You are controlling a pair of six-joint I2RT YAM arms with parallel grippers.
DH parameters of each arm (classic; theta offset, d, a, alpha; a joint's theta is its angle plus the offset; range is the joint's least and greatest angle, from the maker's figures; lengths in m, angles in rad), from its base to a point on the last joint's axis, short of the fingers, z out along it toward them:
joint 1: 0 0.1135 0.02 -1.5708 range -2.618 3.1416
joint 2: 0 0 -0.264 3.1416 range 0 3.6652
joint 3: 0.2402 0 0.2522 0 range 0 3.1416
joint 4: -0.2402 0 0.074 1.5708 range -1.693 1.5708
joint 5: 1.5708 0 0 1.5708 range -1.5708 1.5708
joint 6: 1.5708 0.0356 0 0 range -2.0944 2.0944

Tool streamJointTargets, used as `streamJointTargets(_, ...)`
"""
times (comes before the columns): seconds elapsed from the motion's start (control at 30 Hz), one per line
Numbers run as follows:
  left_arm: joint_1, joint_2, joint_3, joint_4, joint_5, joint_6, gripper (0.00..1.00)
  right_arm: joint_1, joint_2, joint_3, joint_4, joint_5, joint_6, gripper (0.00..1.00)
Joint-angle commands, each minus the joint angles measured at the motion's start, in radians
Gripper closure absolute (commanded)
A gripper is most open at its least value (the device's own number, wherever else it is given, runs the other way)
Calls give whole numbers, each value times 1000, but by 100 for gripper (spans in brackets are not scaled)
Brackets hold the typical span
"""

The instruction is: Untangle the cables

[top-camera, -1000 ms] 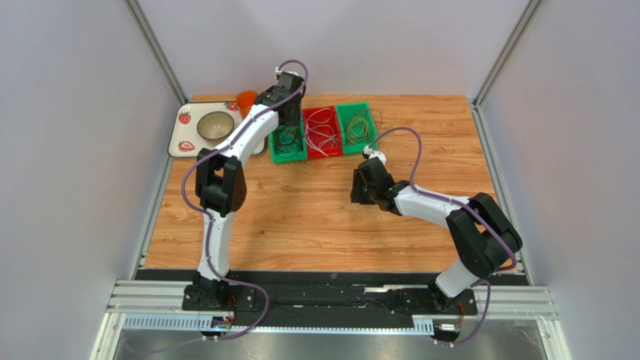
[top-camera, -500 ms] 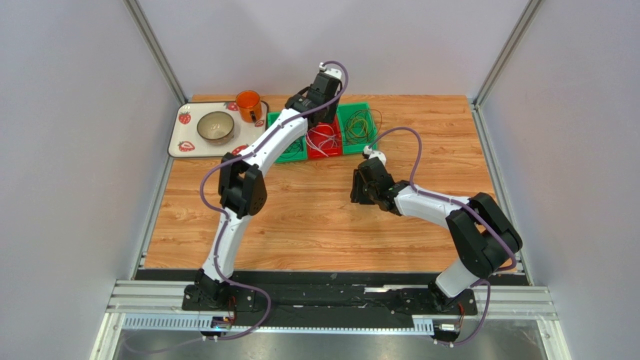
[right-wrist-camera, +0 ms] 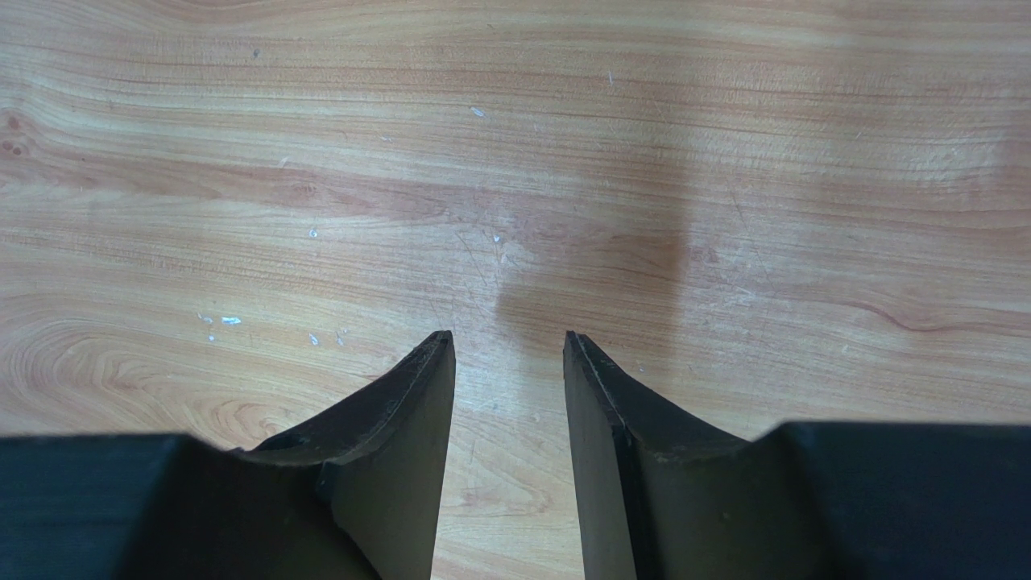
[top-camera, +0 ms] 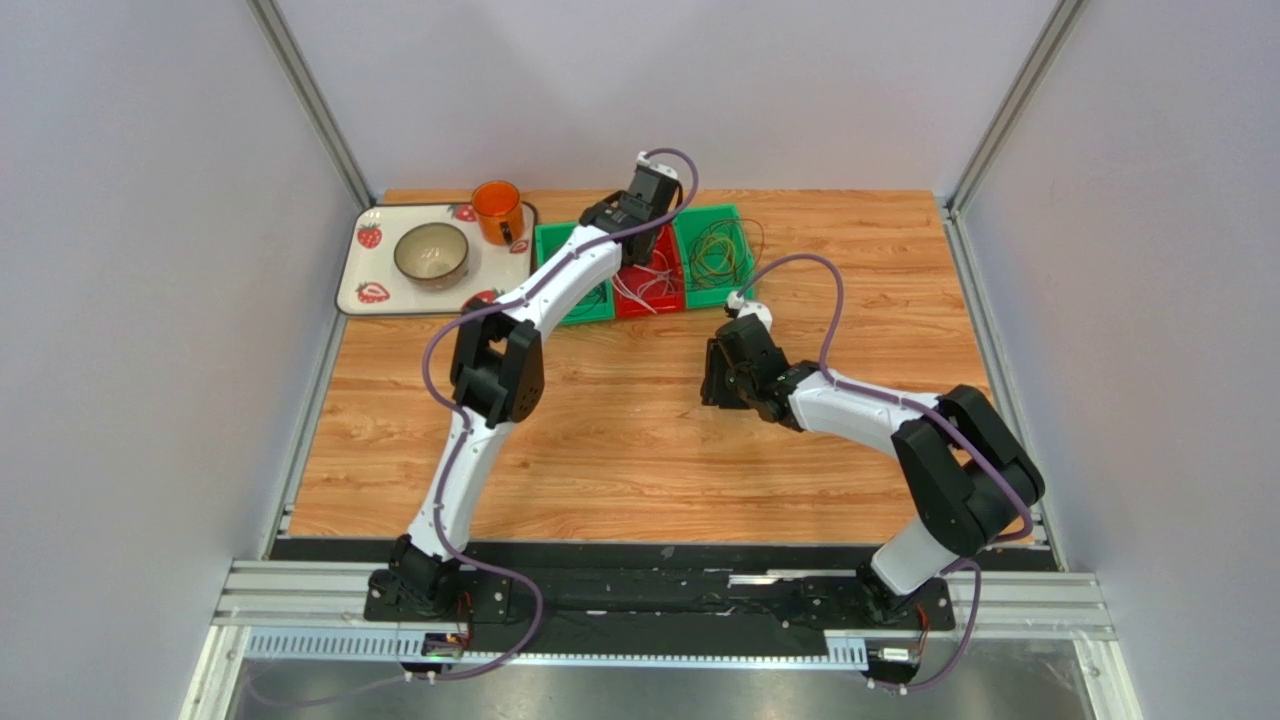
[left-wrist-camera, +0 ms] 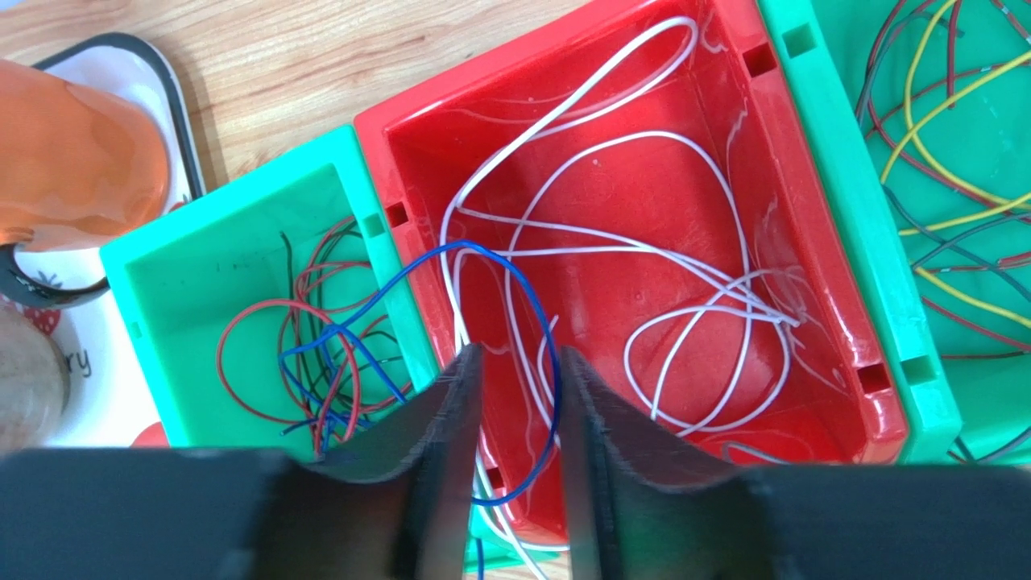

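The red bin (left-wrist-camera: 825,272) stands at the far edge of the worktop (right-wrist-camera: 726,181), between two green bins. Loose loops of white cables (left-wrist-camera: 769,317) lie on its floor. The left fingers (left-wrist-camera: 448,423) hang above its near left corner. They are parted by a narrow gap and clamp nothing.

A blue cable (left-wrist-camera: 470,247) rises from the green bin on the left of the red bin (left-wrist-camera: 230,191), arches over the shared wall and drops into the red bin, curving round the tip of the right-hand finger. Red-brown and dark cables (left-wrist-camera: 281,305) lie coiled in that left green bin. The green bin on the right of the red bin (left-wrist-camera: 847,206) holds yellow, red and dark cables (left-wrist-camera: 956,181) in a tangle.

Further left of the red bin, past the left green bin, an orange mug (left-wrist-camera: 73,145) and a bowl (top-camera: 431,255) stand on a white tray (top-camera: 368,278).

The right fingers (right-wrist-camera: 399,435) hover over bare wood, well apart from the red bin on its near side. They are released, with nothing between them.
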Motion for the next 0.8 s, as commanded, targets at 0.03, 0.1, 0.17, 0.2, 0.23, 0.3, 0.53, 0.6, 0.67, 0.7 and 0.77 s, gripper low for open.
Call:
streamJointTargets(0.03, -4, -31, 18, 13, -19, 2, 77, 6, 8, 35, 20, 15, 8, 58)
streamJointTargets(0.1, -4, -47, 1, 19, -28, 1, 100, 5, 10, 37, 18, 17, 7, 58)
streamJointTargets(0.17, -4, -64, -14, 24, -56, 5, 100, 6, 11, 37, 17, 17, 8, 58)
streamJointTargets(0.2, -2, -67, -17, 24, -68, 10, 100, 7, 11, 38, 17, 17, 7, 58)
streamJointTargets(0.23, -4, -73, -19, 15, -107, 14, 100, 7, 11, 38, 17, 15, 7, 58)
streamJointTargets(0.3, 3, -85, -29, 5, -146, 14, 100, 5, 10, 38, 17, 15, 7, 58)
streamJointTargets(0.53, 85, -229, -251, 71, -99, -45, 100, 7, 13, 40, 14, 14, 7, 58)
streamJointTargets(0.6, 99, -238, -284, 76, -83, -67, 100, 6, 14, 41, 15, 14, 8, 58)
streamJointTargets(0.67, 116, -242, -310, 67, -76, -90, 100, 6, 16, 43, 14, 12, 8, 58)
streamJointTargets(0.7, 121, -246, -321, 68, -71, -114, 100, 5, 17, 43, 14, 12, 5, 58)
streamJointTargets(0.77, 133, -272, -377, 100, -54, -121, 100, 7, 17, 44, 14, 14, 5, 58)
